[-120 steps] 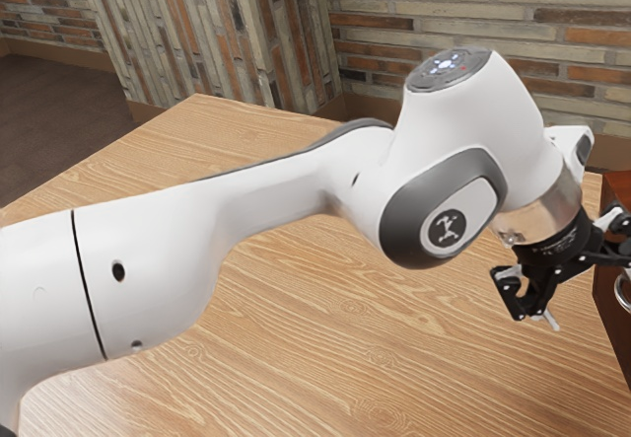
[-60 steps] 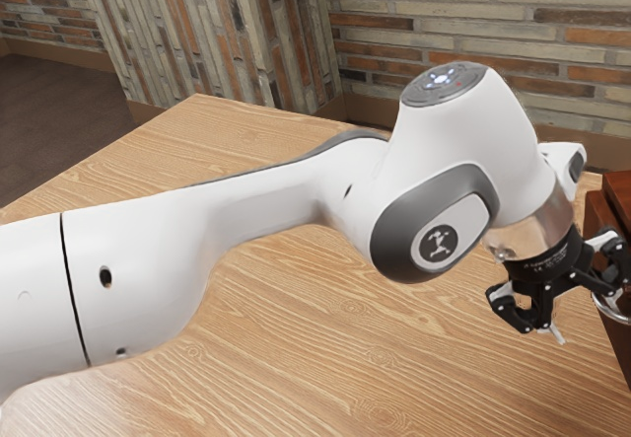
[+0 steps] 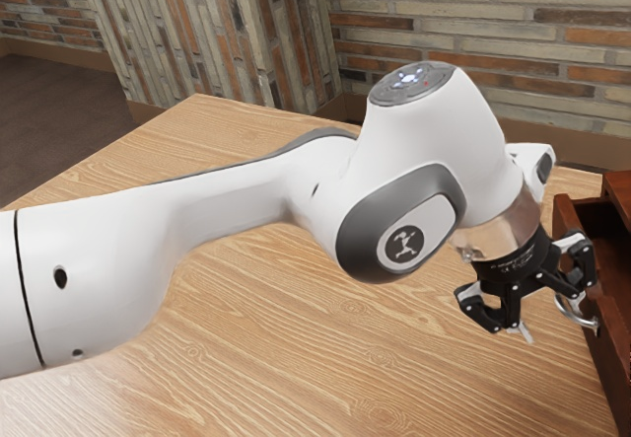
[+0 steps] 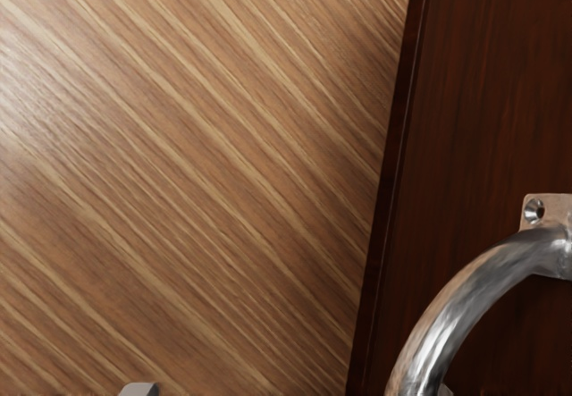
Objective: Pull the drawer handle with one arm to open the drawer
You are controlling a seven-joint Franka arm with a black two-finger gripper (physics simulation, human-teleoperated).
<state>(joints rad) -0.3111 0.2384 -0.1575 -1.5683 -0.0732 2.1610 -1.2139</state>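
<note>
**Gripper** (image 3: 537, 304): black, two-finger, on the wrist of the white arm (image 3: 197, 230). It is low over the tabletop (image 3: 296, 358), near the edge at the exterior view's right, and turned toward the drawer front. The fingers stand apart and are not clamped on anything. In the wrist view a small grey tip (image 4: 138, 387) shows over bare wood, well clear of the handle.

**Drawer handle** (image 3: 580, 314): polished metal, curved bow. It sits just beside the gripper on the side facing the drawer. The wrist view shows it close under the hand (image 4: 465, 298), arching up to a square metal mounting plate (image 4: 545, 210) with one screw hole. Whether a finger touches it cannot be told.

**Drawer** (image 3: 603, 368): dark red-brown wood, at the tabletop's edge on the exterior view's right. The front panel (image 4: 483, 101) is upright and stands forward of the cabinet body (image 3: 619, 185), with a hollow visible behind its top rim, so it is partly drawn out.

**Tabletop**: light oak grain (image 4: 179, 190).

**Surround**: brick wall (image 3: 473, 3) behind the table.
</note>
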